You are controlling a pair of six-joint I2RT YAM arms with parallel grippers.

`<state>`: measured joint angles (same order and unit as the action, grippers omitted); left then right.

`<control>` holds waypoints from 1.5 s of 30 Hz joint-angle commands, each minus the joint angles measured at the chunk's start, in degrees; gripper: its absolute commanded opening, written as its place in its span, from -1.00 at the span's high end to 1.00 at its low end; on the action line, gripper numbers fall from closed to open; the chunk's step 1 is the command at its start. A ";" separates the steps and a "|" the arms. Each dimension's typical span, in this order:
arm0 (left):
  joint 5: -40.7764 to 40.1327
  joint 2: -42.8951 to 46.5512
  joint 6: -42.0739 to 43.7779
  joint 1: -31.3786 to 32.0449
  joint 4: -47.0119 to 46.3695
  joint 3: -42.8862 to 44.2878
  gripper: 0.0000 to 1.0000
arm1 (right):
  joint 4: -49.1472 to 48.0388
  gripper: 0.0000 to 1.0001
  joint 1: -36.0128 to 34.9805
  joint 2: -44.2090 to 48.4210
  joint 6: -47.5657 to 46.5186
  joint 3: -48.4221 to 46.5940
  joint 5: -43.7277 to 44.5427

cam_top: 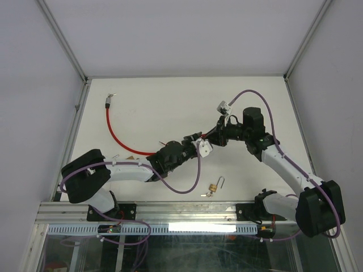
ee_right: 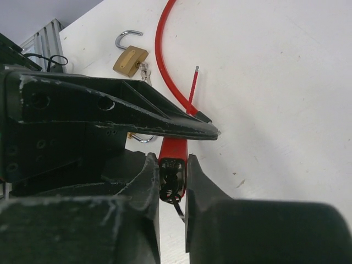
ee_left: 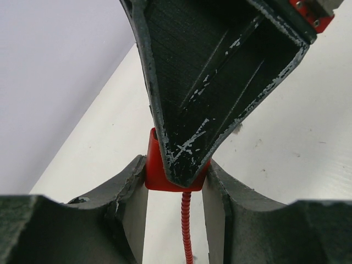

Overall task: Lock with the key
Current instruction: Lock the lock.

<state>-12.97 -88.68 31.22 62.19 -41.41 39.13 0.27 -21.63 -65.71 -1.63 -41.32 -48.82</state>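
The left hand (ee_left: 176, 169) grips the red lock body (ee_left: 157, 170). The right hand (ee_right: 171, 162) is closed on a black piece (ee_right: 169, 181) at the end of this body; I cannot tell if it is the key. The fingers of the two hands cross closely above the desk (cam_top: 170, 102). The red cable (cam_top: 113, 133) curves away to the left, and a brass padlock (cam_top: 214, 186) with its shackle open lies near the front edge.

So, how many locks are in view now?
2. The red cable lock is held between the left gripper and right gripper. The brass padlock, shackle open, lies on the table near its front edge. More may be hidden under them.
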 commanded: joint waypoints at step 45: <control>17.10 28.95 -99.00 -16.83 -45.70 -38.71 -0.50 | 54.25 1.00 13.26 -8.67 -30.14 -43.31 -23.76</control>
<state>10.09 -60.42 -58.57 43.92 -72.16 2.81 54.08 -8.80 -76.36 -35.70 -83.92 -65.73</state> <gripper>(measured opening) 0.755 0.227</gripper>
